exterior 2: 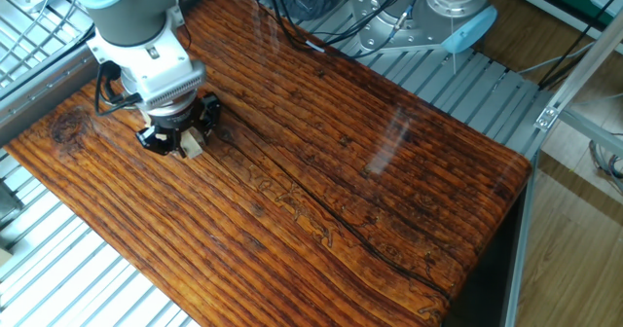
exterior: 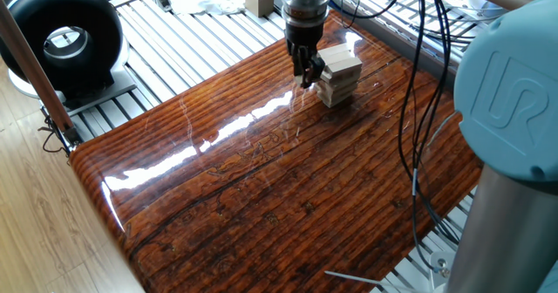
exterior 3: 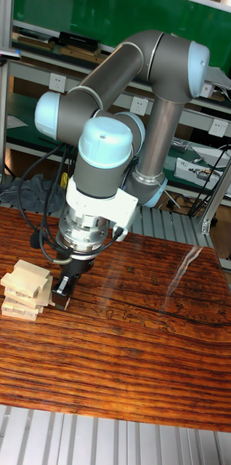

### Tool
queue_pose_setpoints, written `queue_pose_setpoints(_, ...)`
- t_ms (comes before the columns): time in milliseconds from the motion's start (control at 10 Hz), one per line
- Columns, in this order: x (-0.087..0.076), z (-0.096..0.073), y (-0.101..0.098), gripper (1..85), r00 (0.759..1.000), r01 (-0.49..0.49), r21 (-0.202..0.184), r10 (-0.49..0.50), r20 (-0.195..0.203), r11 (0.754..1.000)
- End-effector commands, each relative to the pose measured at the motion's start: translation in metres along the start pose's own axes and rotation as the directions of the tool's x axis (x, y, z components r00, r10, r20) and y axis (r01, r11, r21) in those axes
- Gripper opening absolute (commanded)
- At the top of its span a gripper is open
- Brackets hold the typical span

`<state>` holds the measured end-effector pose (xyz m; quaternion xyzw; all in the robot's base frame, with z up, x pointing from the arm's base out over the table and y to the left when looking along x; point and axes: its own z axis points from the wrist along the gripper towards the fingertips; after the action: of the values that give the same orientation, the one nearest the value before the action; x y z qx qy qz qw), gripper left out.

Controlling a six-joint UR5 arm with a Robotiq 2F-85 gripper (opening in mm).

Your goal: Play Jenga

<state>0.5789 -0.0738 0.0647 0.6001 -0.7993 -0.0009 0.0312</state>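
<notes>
Where tool (exterior: pixel 304 70) meets Jenga tower (exterior: pixel 338 73), glossy table (exterior: pixel 261 180)

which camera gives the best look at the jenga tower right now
The tall fixed view: the Jenga tower stands unobstructed, its crosswise layers and skewed top block plain, the gripper beside it. One fixed view shows the tower from above, smaller, with glare around it. In the other fixed view the arm covers it; only one block end shows.

Two high cameras look down on the glossy striped dark-wood table (exterior: pixel 261 171) from opposite sides; the tall, nearer one faces the grey-and-blue arm (exterior 3: pixel 108 145) frontally.
</notes>
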Motion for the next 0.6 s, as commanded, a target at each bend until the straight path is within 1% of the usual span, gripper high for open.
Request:
queue_pose_setpoints(0, 0.0015, -0.0009, -0.0003, 43.0, 1.0, -0.002, 0.0, 0.002, -0.008, 1.0)
queue_pose_setpoints(200, -0.0017, -0.001, -0.0014, 42.7, 1.0, -0.007, 0.005, 0.007, 0.004, 1.0)
queue_pose_setpoints(500, -0.0049, -0.0009, -0.0068, 41.7, 1.0, -0.012, 0.025, 0.011, 0.017, 1.0)
